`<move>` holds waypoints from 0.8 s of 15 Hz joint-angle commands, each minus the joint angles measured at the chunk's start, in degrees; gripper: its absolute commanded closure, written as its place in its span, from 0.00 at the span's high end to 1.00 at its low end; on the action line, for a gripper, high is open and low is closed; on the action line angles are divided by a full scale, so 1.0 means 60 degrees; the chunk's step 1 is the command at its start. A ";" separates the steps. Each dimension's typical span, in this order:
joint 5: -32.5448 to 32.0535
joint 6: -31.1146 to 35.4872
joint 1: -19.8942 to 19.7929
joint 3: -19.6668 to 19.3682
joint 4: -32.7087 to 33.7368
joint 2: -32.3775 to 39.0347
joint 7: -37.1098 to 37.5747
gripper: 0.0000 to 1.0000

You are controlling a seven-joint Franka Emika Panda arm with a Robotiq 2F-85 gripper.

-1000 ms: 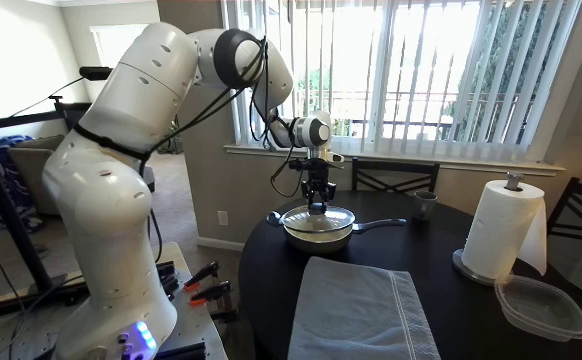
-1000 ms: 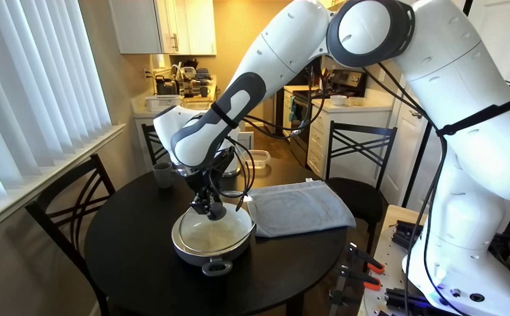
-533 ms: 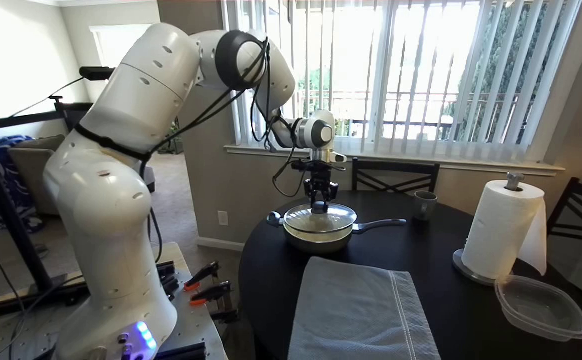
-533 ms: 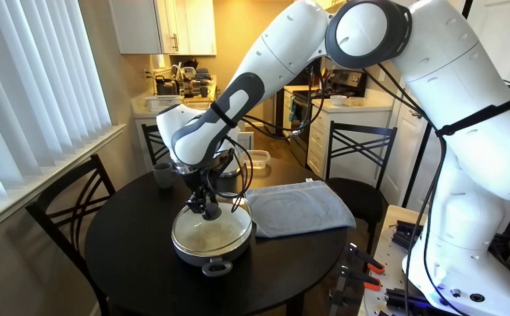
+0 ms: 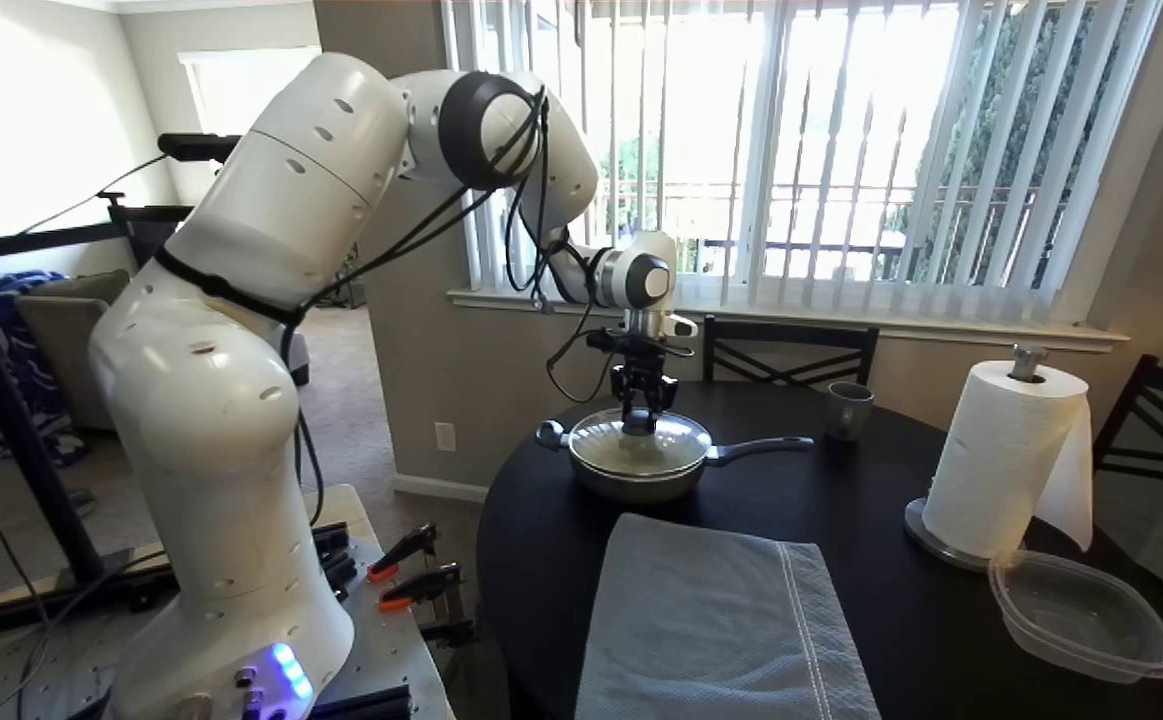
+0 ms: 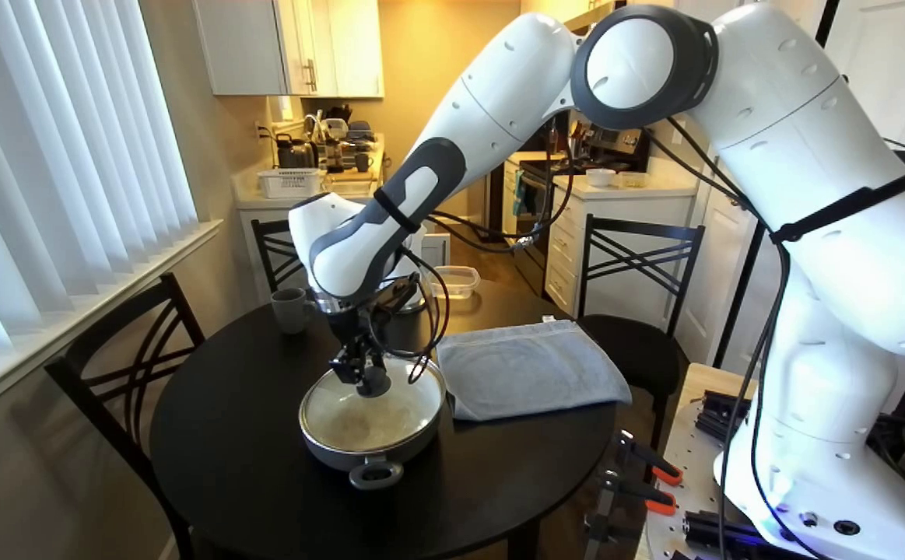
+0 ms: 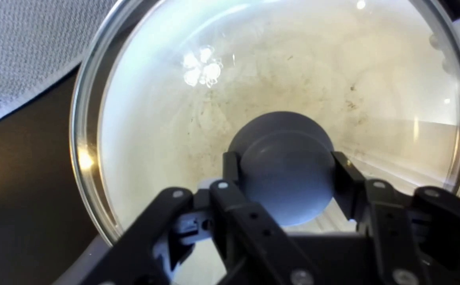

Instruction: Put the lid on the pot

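The glass lid [image 5: 601,450] lies about level on the pot [image 5: 636,490], its rim at the pot's rim all round as far as I can see. In an exterior view the lid [image 6: 413,400] and the pot [image 6: 331,457] also line up. My gripper [image 5: 640,414] points down over the lid's centre. In the wrist view the gripper [image 7: 284,162] is shut on the dark round knob [image 7: 287,190], a finger on each side touching it. The lid's rim [image 7: 80,130] shows there with the pot's cream inside below the glass. The knob's far side is in view.
A grey cloth [image 5: 711,620] lies on the dark round table [image 5: 901,600] close to the pot. A mug [image 5: 849,412] stands beyond the pot's long handle [image 5: 761,449]. A paper towel roll [image 5: 1001,460] and a clear plastic container [image 5: 1081,615] stand farther along.
The gripper has lowered the lid; it was tilted above the pot, then levelled, and is now down at the pot's rim. The pot has shifted very slightly.
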 commanded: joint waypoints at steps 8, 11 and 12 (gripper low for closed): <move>0.0484 0.0912 -0.0401 0.0234 -0.0322 -0.0264 -0.0530 0.33; 0.0553 0.0916 -0.0448 0.0268 -0.0286 -0.0199 -0.0607 0.33; 0.0549 0.0886 -0.0441 0.0252 -0.0274 -0.0191 -0.0587 0.33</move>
